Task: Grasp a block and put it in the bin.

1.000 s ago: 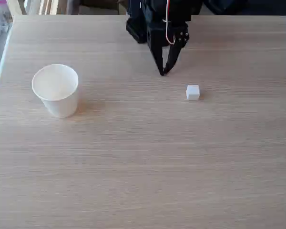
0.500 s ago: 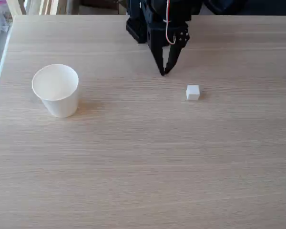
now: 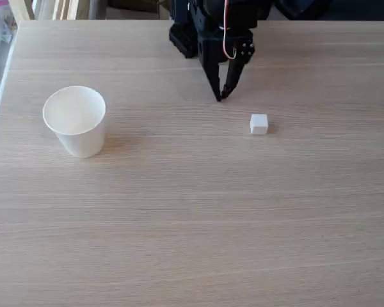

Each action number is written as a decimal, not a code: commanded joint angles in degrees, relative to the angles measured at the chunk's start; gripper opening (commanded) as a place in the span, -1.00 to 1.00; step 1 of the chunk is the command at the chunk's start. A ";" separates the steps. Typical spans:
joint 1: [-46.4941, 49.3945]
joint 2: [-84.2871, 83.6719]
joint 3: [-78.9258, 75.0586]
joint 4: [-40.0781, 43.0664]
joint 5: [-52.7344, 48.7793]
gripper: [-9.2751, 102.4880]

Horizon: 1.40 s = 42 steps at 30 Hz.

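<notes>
You had the gripper (image 3: 221, 97) at the far side of the table (image 3: 192, 224), its black fingers drawn together to a point, holding nothing. The block (image 3: 258, 124) lay just right of and nearer than the tips, apart from them. The bin (image 3: 75, 121) stood upright well off to the left.

Bright, even daylight; soft shadow right of cup (image 3: 74, 120); img slightly soft, low-res.

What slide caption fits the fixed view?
Tool shut, poised beside white cube; paper cup waits at left on table.
</notes>
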State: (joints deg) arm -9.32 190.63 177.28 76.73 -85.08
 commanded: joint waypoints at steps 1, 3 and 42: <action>-0.44 0.35 0.79 -0.35 -0.18 -0.83; -0.44 0.35 0.79 -0.26 -0.26 -0.83; -9.23 -27.33 -20.30 -15.21 5.01 -0.43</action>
State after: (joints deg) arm -17.93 164.88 159.79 62.58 -80.07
